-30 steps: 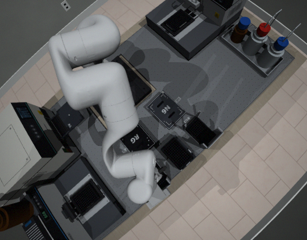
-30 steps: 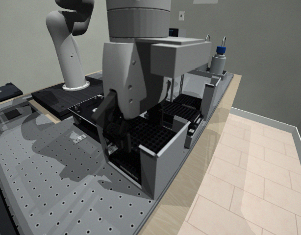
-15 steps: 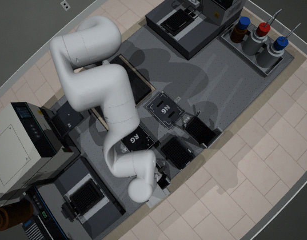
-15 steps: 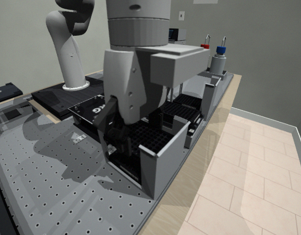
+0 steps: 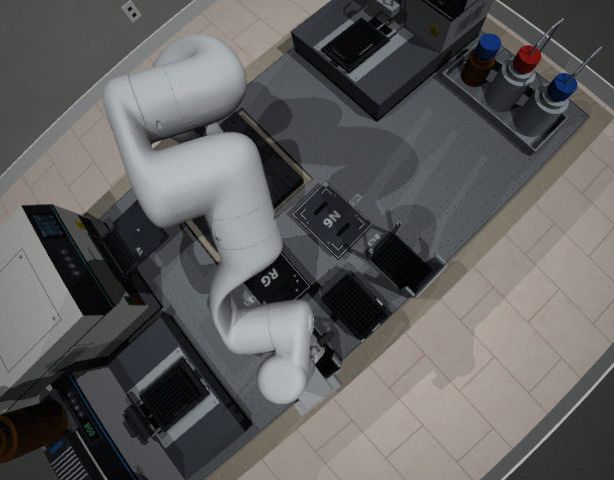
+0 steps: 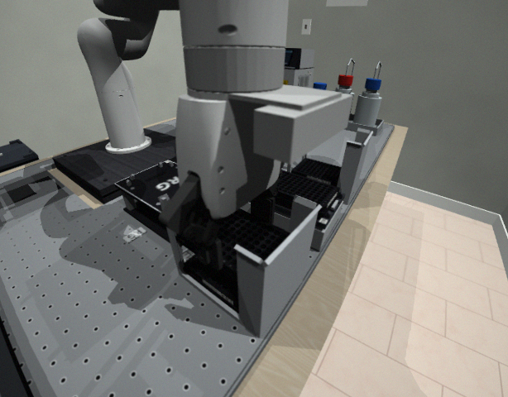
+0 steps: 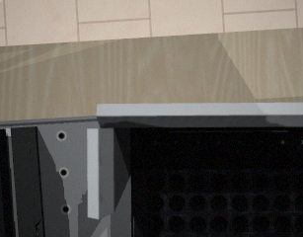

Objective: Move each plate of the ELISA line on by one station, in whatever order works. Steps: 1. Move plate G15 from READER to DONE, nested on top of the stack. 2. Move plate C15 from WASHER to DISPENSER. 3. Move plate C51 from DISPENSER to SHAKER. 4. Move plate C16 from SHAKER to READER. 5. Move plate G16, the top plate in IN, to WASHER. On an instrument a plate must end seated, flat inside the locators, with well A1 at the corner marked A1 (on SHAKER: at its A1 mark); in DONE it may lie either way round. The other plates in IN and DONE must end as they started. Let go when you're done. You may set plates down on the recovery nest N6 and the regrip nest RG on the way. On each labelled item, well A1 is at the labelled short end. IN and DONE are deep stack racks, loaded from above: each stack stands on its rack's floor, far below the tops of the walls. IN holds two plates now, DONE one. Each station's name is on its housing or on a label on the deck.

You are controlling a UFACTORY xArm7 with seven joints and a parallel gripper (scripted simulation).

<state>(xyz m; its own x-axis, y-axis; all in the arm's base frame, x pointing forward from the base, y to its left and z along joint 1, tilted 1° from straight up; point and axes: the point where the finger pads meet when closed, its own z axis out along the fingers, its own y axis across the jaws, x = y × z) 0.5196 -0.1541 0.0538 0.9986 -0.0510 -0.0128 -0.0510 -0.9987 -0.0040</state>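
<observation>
My gripper [image 5: 323, 356] [image 6: 228, 232] is shut on plate G15 [image 6: 254, 235] [image 7: 215, 197]. It holds the black well plate level inside the DONE rack [image 6: 271, 282], just below the tops of the grey walls. The top edge of the rack's far wall [image 7: 200, 110] crosses the middle of the wrist view. What lies under the plate is hidden. Plate C16 [image 5: 355, 305] [image 6: 305, 188] sits on SHAKER. Plate G16 [image 5: 400, 260] lies in the IN rack [image 6: 350, 166]. Plate C15 [image 5: 354, 43] is on WASHER, and plate C51 [image 5: 173, 395] is on DISPENSER. The READER nest [image 5: 139, 232] holds no plate.
Nest N6 [image 5: 330, 219] and nest RG [image 5: 271, 279] [image 6: 160, 185] hold nothing. Three capped bottles [image 5: 524, 77] stand in a tray at the back right. The deck's front edge runs close beside the DONE rack. The arm's own links hang over RG.
</observation>
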